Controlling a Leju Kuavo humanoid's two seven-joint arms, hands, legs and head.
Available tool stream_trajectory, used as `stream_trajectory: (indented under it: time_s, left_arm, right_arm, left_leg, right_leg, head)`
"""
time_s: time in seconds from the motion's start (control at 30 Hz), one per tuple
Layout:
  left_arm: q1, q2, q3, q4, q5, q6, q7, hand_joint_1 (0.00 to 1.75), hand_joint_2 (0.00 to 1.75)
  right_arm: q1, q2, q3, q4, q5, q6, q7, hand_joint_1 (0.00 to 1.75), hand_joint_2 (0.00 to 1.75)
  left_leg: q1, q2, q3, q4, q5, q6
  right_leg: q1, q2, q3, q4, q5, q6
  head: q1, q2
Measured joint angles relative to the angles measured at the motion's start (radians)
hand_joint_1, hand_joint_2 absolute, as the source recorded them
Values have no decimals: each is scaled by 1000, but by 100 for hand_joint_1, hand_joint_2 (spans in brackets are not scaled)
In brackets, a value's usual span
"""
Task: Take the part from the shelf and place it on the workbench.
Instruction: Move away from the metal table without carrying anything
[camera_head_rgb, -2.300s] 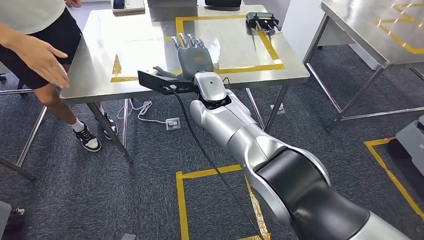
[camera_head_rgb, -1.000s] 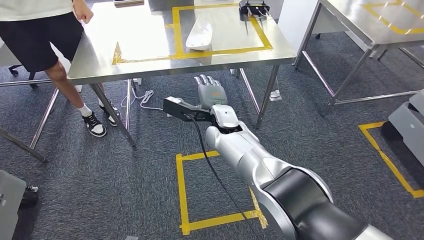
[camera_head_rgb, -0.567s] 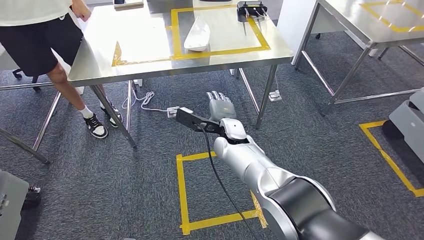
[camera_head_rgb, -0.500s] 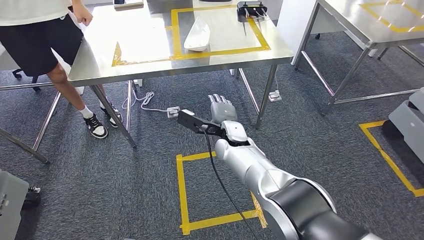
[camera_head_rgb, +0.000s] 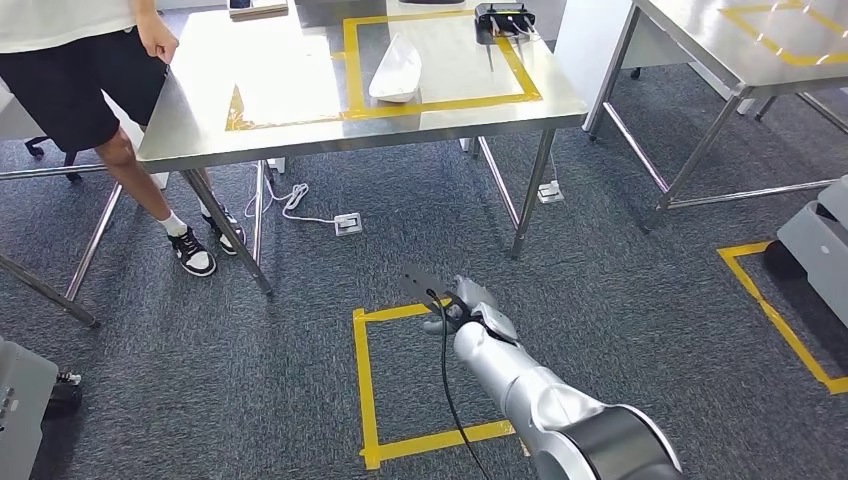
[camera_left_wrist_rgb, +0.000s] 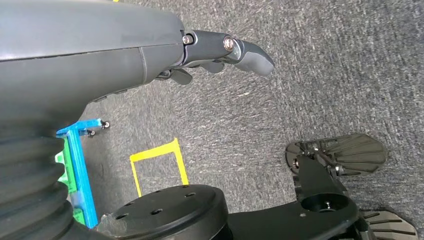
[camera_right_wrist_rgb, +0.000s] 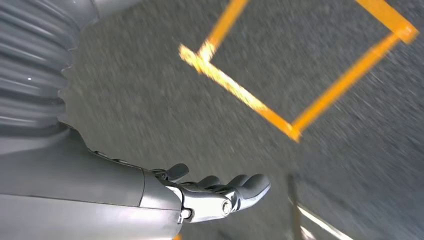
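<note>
Head view: the white part (camera_head_rgb: 395, 68) lies on the steel bench (camera_head_rgb: 300, 130), inside the yellow tape rectangle (camera_head_rgb: 520, 75) marked on the bench top, near the rectangle's left side. A black device (camera_head_rgb: 505, 17) sits at the far right corner of that rectangle, well apart from the part. A person (camera_head_rgb: 90, 70) in black shorts stands at the left end of the bench, one hand hanging beside the bench edge.

The right hand (camera_head_rgb: 462, 303) hangs low over the grey carpet, just above the far side of a yellow tape square (camera_head_rgb: 365, 390) on the floor, well apart from the bench. It holds nothing. A black cable (camera_head_rgb: 444, 390) runs along the silver forearm. A second steel bench (camera_head_rgb: 740, 50) with yellow tape stands at the far right, and a white power strip (camera_head_rgb: 347, 223) lies on the floor under the first bench.

Right wrist view: the right hand (camera_right_wrist_rgb: 215, 192) has its fingers (camera_right_wrist_rgb: 247, 184) lightly curved and apart, empty, over carpet.

Left wrist view: the left hand (camera_left_wrist_rgb: 210, 52) is empty, its thumb (camera_left_wrist_rgb: 250, 52) extended, above the carpet; a blue frame (camera_left_wrist_rgb: 80, 170) stands near.
</note>
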Motion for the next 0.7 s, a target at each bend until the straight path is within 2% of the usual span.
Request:
stream_trajectory:
  time_s: [0.2, 0.33, 0.43, 0.47, 0.57, 0.7]
  left_arm:
    - [5, 4, 6, -1, 12, 0, 0, 0, 175]
    - [29, 16, -19, -11, 77, 0, -6, 0, 175]
    - [49, 29, -60, -23, 152, 0, -13, 0, 44]
    - [56, 33, -75, -27, 175, 0, -15, 0, 44]
    - [77, 44, -126, -39, 244, 0, -19, 0, 175]
    - [105, 58, -199, -57, 334, 0, -24, 0, 175]
  right_arm:
    - [42, -13, -76, 5, -59, 14, -18, 0, 175]
    - [110, -28, -116, 5, -124, 23, -21, 0, 175]
    - [165, -39, -134, 5, -187, 33, -21, 0, 175]
    - [182, -43, -139, 5, -206, 38, -21, 0, 175]
    - [229, -53, -150, 3, -264, 49, -21, 0, 175]
    - [289, -68, -159, -1, -339, 64, -20, 0, 175]
  left_leg:
    - [0, 0, 0, 0, 0, 0]
    - [0, 0, -1, 0, 0, 0]
    - [0, 0, -2, 0, 0, 1]
    - [0, 0, -2, 0, -1, 1]
    - [0, 0, -2, 0, -1, 2]
    - [0, 0, -2, 0, -1, 3]
  right_leg:
    - [0, 0, 0, 0, 0, 0]
    - [0, 0, -1, 0, 0, 0]
    - [0, 0, -2, 0, 0, 0]
    - [0, 0, -2, 0, 0, 0]
    - [0, 0, -2, 0, -1, 1]
    - [0, 0, -2, 0, -1, 1]
  head:
    - [0, 0]
    - [0, 0]
    - [0, 0]
    - [0, 0]
    - [0, 0]
    - [0, 0]
